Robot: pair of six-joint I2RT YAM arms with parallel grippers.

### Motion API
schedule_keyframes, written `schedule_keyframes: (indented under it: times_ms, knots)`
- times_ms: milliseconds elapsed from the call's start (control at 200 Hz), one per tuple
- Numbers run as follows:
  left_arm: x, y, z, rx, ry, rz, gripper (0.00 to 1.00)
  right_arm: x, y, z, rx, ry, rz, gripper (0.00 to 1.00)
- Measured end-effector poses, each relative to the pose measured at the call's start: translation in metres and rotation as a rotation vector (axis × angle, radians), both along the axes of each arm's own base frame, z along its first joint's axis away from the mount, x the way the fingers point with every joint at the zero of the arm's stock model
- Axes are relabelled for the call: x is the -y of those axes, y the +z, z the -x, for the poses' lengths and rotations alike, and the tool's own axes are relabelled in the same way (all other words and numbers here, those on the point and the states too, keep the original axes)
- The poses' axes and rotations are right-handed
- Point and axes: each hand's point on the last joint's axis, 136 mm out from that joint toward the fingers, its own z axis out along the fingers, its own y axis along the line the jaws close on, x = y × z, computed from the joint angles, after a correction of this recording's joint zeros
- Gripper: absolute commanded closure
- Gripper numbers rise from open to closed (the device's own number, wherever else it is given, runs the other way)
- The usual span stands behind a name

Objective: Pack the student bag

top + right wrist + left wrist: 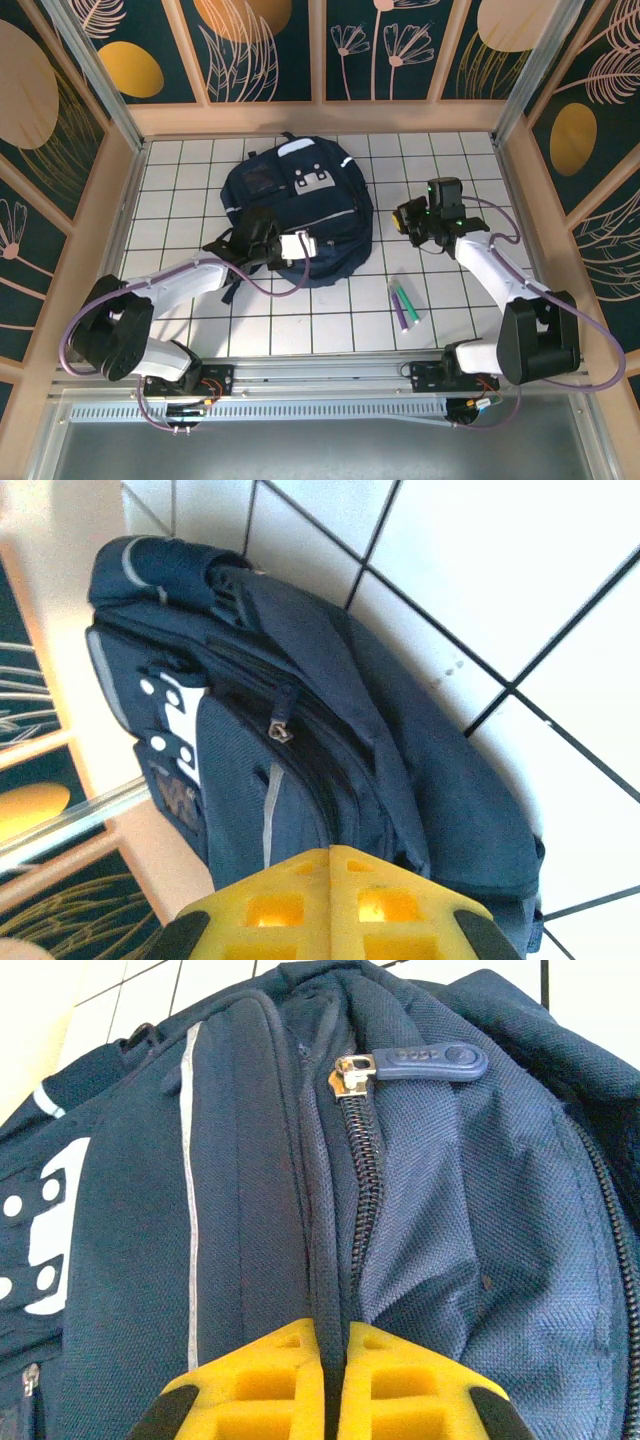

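Left gripper pressed together at student bag zip seam; soft, floppy fabric, probably best taken by zipper pull.

Here's the work surface: a white tabletop ruled into a grid of square tiles by thin dark lines, evenly and brightly lit. A pale wooden ledge runs along its far edge. Above it, dark teal wall panels carry fine cream line drawings of flowers and leaves, plus big orange discs. Slanted aluminium posts stand at the two back corners. Down front, a metal rail edges the table, then a perforated strip, then plain grey sheet.
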Motion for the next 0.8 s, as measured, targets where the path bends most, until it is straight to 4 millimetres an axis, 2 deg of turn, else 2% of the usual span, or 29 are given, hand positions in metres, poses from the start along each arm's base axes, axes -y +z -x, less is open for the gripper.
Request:
schedule_keyframes:
  times_ms: [95, 180, 310, 375, 445, 596, 796]
  knots:
    - [-0.002, 0.006, 0.002, -0.002, -0.006, 0.015, 1.0, -0.015, 0.001, 0.001, 0.05, 0.139, 0.018, 0.84]
    - [-0.001, 0.007, 0.005, -0.028, -0.018, 0.017, 1.0, -0.039, 0.007, 0.008, 0.142, 0.349, 0.112, 0.74]
    - [0.003, 0.013, 0.009, -0.067, -0.034, 0.033, 1.0, -0.097, 0.025, 0.041, 0.351, 0.739, 0.293, 0.73]
    - [0.004, 0.016, 0.012, -0.079, -0.042, 0.048, 1.0, -0.116, 0.025, 0.06, 0.422, 0.891, 0.337, 0.72]
    - [0.004, 0.019, 0.015, -0.089, -0.048, 0.059, 1.0, -0.12, 0.02, 0.072, 0.44, 0.98, 0.353, 0.67]
    - [0.005, 0.02, 0.019, -0.107, -0.055, 0.065, 1.0, -0.12, 0.012, 0.077, 0.454, 1.061, 0.347, 0.59]
    - [0.005, 0.02, 0.02, -0.114, -0.06, 0.07, 1.0, -0.13, -0.003, 0.085, 0.426, 1.14, 0.273, 0.58]
